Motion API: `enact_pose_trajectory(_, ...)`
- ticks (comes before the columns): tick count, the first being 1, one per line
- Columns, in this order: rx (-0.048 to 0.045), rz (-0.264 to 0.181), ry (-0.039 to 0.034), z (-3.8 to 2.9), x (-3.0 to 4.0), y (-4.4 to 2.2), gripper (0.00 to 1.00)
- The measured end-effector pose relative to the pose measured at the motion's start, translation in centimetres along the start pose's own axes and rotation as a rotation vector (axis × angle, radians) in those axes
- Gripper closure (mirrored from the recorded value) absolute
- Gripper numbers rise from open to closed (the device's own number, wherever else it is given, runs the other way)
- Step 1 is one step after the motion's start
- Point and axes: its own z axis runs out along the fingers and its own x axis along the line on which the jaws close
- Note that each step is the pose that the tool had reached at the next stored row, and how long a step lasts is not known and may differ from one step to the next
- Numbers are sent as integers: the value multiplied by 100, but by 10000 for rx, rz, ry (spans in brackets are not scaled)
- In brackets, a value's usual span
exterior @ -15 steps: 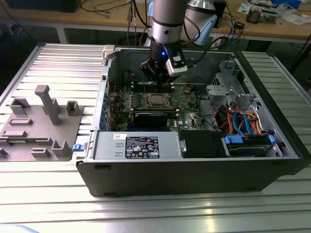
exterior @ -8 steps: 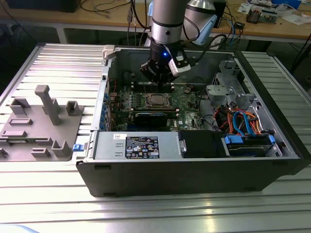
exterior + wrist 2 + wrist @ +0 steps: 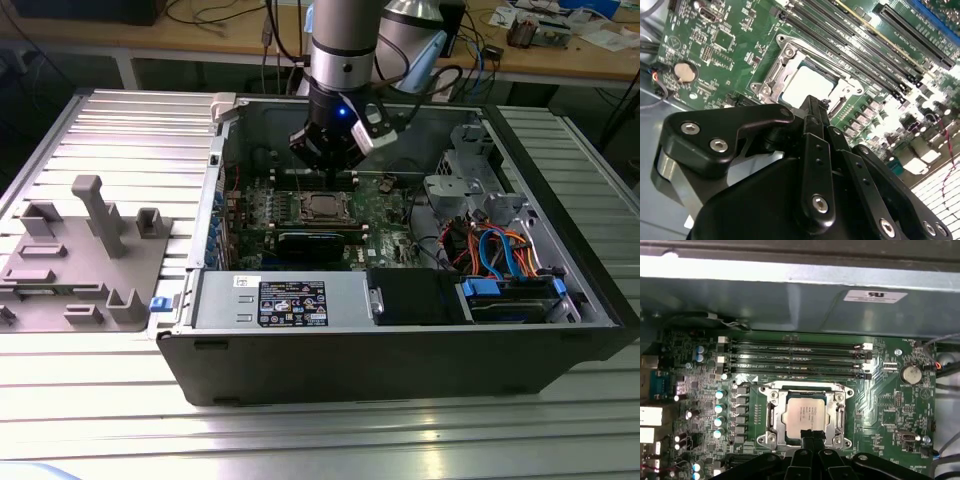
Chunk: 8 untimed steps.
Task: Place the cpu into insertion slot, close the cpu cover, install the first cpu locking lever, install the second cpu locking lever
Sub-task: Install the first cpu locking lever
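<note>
The cpu (image 3: 804, 412) lies flat in the insertion slot (image 3: 771, 436) on the green motherboard, its silver-grey top facing up. The cpu cover (image 3: 805, 388), a silvery frame, lies down around it, and the chip shows through its window. My gripper (image 3: 812, 436) hangs just above the socket's edge, fingers pressed together with nothing visible between them. In the second wrist view the shut gripper (image 3: 816, 103) ends right beside the cpu (image 3: 807, 82) and the cover (image 3: 790, 55). In the exterior view the gripper (image 3: 323, 172) is inside the open computer case, above the cpu (image 3: 322, 207).
Long black memory slots (image 3: 795, 360) run beside the socket, and a coin battery (image 3: 911, 373) sits on the board. The case wall (image 3: 790, 295) rises close behind. A power supply (image 3: 290, 300) and a drive cage with cables (image 3: 500, 260) crowd the case. A grey fixture (image 3: 90, 250) stands on the table.
</note>
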Motion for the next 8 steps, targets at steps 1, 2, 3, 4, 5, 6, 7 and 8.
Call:
enact_pose_trajectory(1,-2,-2,0,0,0,0,89)
enact_pose_trajectory(2,-7,-4,0,0,0,0,89)
enact_pose_trajectory(3,-9,-6,0,0,2,0,89)
enact_pose_trajectory(4,-11,-5,-1,0,8,1,89)
enact_pose_trajectory(5,-11,11,0,0,13,1,89)
enact_pose_trajectory(6,-9,49,0,1,16,1,89)
enact_pose_trajectory(7,-6,136,-1,1,21,2,89)
enact_pose_trajectory(8,-5,221,-3,3,25,2,89)
